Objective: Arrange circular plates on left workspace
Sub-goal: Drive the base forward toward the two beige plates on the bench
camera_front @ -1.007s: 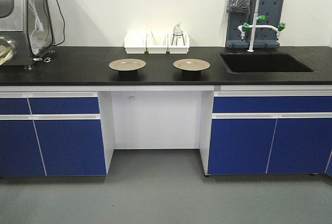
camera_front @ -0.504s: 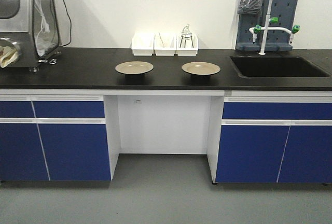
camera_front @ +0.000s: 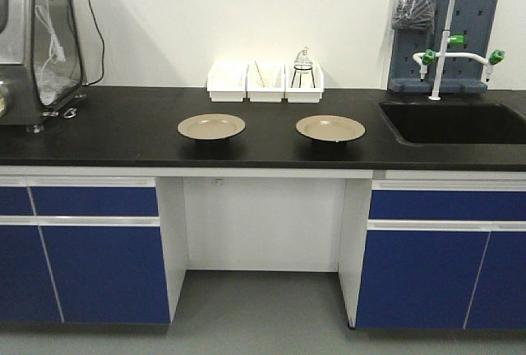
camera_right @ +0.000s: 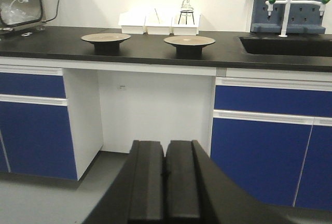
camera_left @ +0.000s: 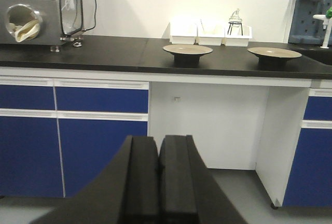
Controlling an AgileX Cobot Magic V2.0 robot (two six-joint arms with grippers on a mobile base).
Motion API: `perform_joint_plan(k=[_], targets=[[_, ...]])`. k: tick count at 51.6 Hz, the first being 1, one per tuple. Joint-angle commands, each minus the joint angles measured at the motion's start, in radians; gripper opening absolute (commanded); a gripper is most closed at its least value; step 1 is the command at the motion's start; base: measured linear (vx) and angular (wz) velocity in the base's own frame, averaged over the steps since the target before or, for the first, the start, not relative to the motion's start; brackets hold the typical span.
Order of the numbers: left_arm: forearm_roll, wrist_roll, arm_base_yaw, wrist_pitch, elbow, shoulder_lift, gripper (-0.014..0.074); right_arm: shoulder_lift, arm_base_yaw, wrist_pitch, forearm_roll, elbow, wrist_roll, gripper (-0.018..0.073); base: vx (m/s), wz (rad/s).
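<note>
on the black countertop (camera_front: 115, 129), over blue cabinets (camera_front: 99, 265), sit two circular plates, tan on top with dark bases: the left plate (camera_front: 211, 126) lies above the left side of the white knee recess (camera_front: 263, 223), the right plate (camera_front: 330, 128) above its right side. both lie flat, well apart from each other, and neither touches anything else on the counter

behind them against the wall stands a row of three white bins (camera_front: 266, 82), side by side and touching; the rightmost holds one small glass flask (camera_front: 303, 59) on a dark wire stand. to the right is one recessed black sink (camera_front: 452, 122), with one white faucet (camera_front: 448, 34) carrying three green knobs, mounted before a grey-blue pegboard (camera_front: 485, 10). at the far left edge stands one steel-cased machine (camera_front: 33, 43) with a black cable (camera_front: 92, 18) hanging beside it

the left gripper (camera_left: 158, 177) and the right gripper (camera_right: 165, 182) each hang low in front of the cabinets, well away from the plates, jaws pressed together with nothing between them
</note>
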Motion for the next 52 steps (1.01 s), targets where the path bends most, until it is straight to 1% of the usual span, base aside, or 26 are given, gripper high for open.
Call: perform_joint_plan(k=[1, 28, 52], targets=[[0.003, -0.009, -0.006, -0.08, 0.019, -0.005, 0.0, -0.012, -0.003, -0.082, -0.013, 0.022, -0.007, -0.0005, 0.46, -0.05], [0.003, -0.009, -0.006, -0.08, 0.019, -0.005, 0.0, -0.012, -0.003, -0.082, -0.013, 0.022, -0.007, -0.0005, 0.49, -0.09], [0.003, -0.009, -0.006, -0.08, 0.019, -0.005, 0.0, -0.012, -0.003, -0.082, -0.013, 0.022, -0.007, -0.0005, 0.52, 0.03]])
